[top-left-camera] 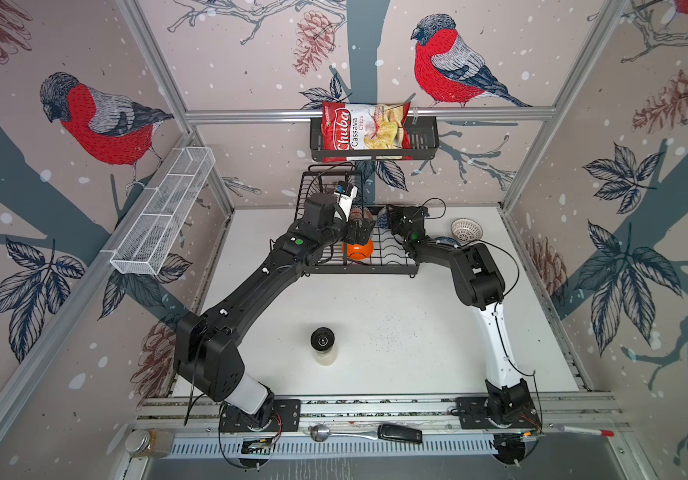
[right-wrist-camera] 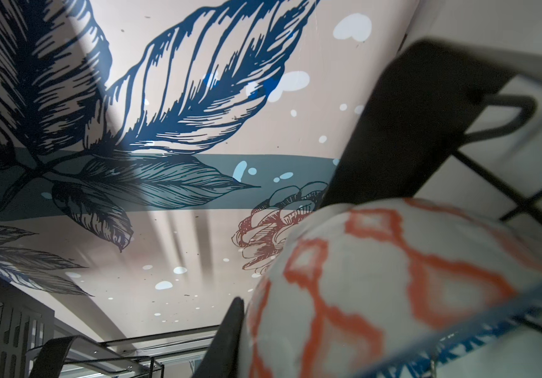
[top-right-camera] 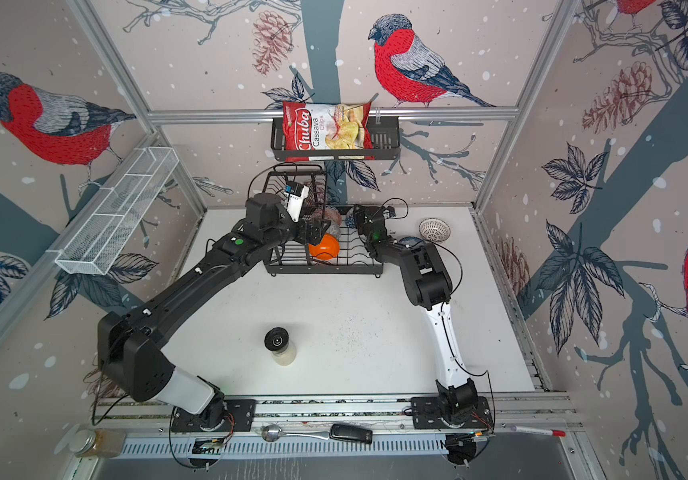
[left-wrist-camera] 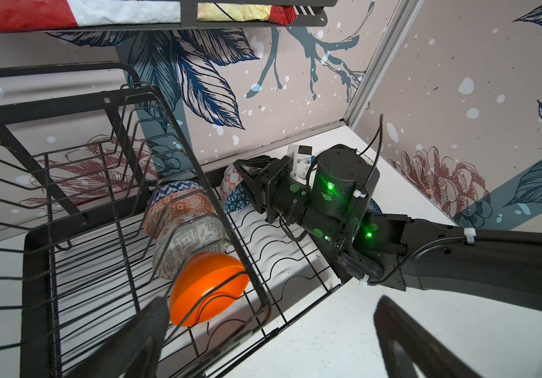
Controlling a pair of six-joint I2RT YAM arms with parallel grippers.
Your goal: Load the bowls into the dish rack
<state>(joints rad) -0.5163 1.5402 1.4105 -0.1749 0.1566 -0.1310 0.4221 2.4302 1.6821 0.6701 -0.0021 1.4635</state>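
White table (top-left-camera: 396, 316), black wire rack (top-left-camera: 361, 269) standing at its back centre, lattice bowl (top-left-camera: 466, 230) to the rack's right, blue bowl (top-left-camera: 444, 240) between them, half hidden, black-lidded jar (top-left-camera: 323, 345) near the front

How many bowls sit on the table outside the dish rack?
2: a white lattice bowl at back right, a blue bowl beside it, mostly hidden under the right arm.

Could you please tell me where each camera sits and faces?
Top views: overhead, looking down at the table, dish rack, left arm and right arm.
Left wrist: faces across the orange bowl toward the right gripper; own fingers show.
Right wrist: close against the orange-patterned white bowl, facing the wall; own fingers show.
Both wrist views share the orange-patterned white bowl.
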